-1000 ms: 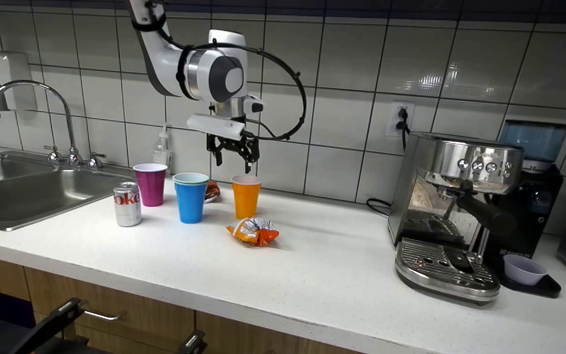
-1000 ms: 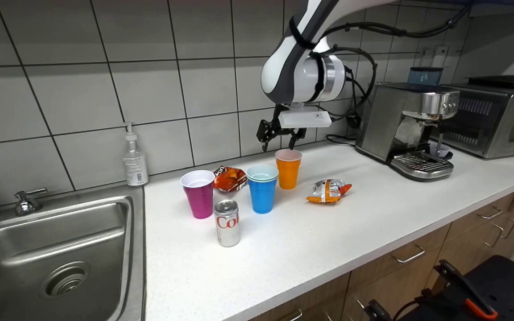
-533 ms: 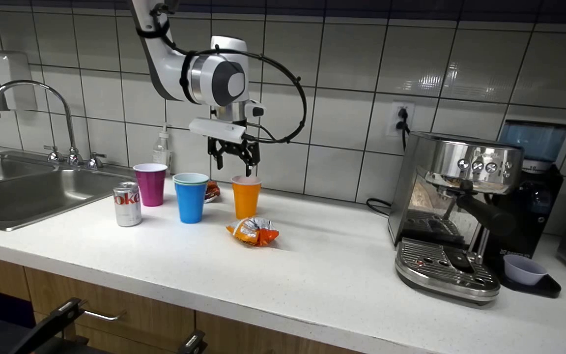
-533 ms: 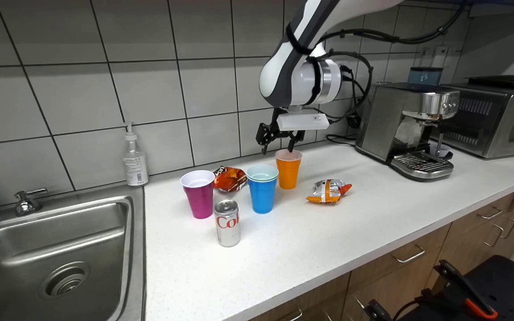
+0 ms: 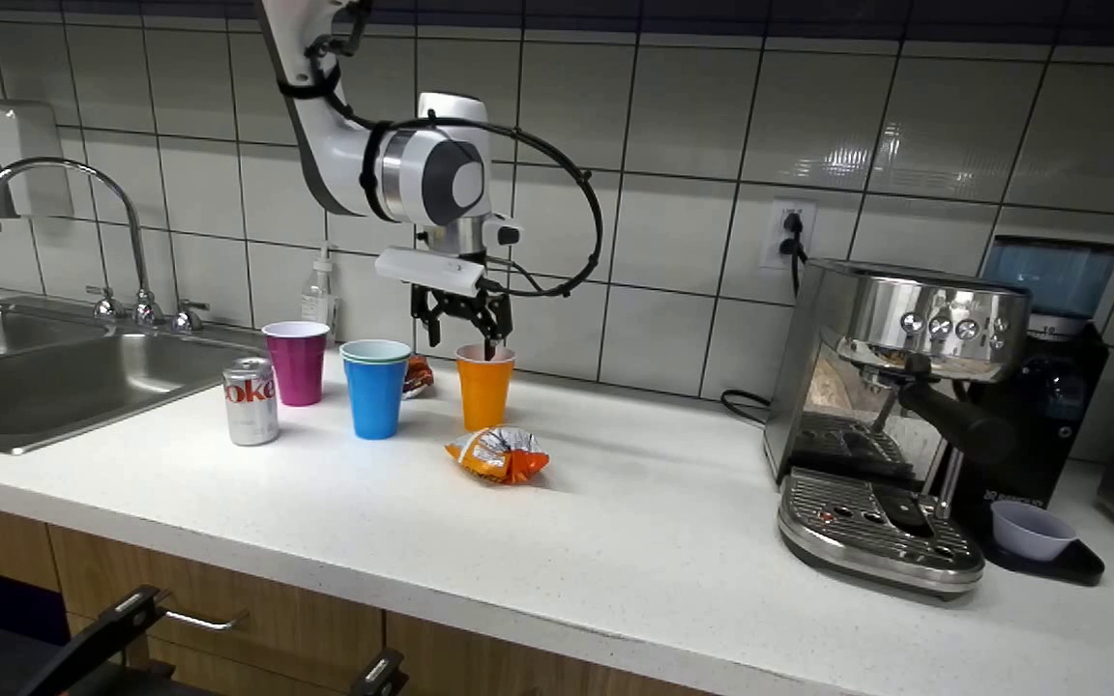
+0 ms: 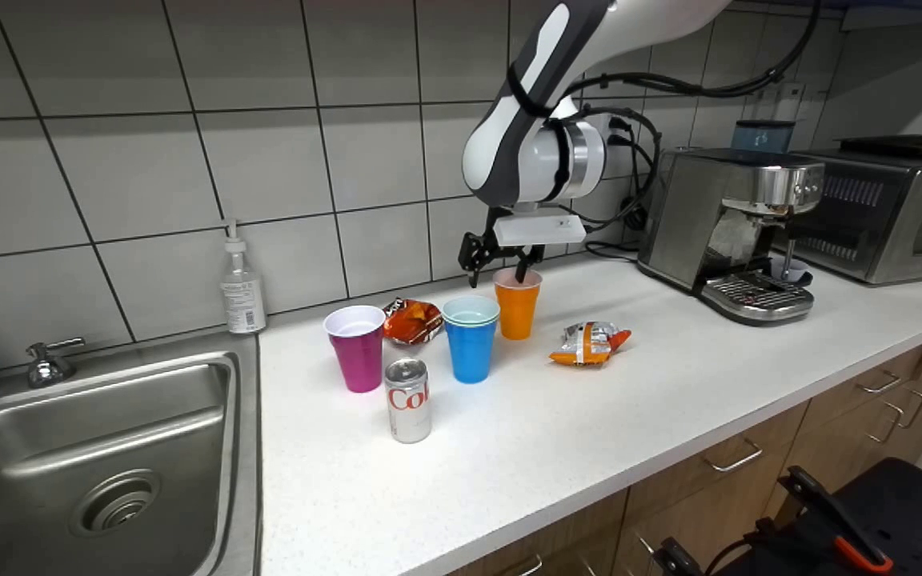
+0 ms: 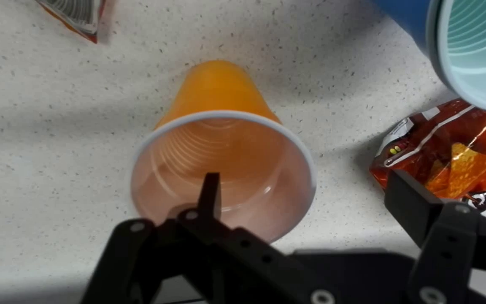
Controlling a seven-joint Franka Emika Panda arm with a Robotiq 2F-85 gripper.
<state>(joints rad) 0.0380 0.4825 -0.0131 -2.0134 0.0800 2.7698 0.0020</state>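
In an exterior view, the soda can [image 5: 251,402] reads "oke" in red; in an exterior view, the same soda can [image 6: 408,400] shows red "Co". The coffee grinder [image 5: 1050,416] bears a small mark resembling 10. Print on the soap bottle [image 6: 242,300], microwave [image 6: 877,216] and red snack bag [image 7: 462,160] is illegible.

Pale counter [image 6: 589,432], tiled wall [image 6: 261,160] behind. Steel sink [image 6: 243,464]; soap bottle [image 6: 243,296] upright by its back corner. White can [image 6: 408,410], red lettering, standing near purple cup [image 6: 358,360]. Blue cup [image 6: 471,352] upright, pale green cup [image 6: 471,307] nested inside; red bag [image 6: 414,322] lying nearby. Coffee machine [image 6: 679,216] farther along; microwave [image 6: 885,216] past it.
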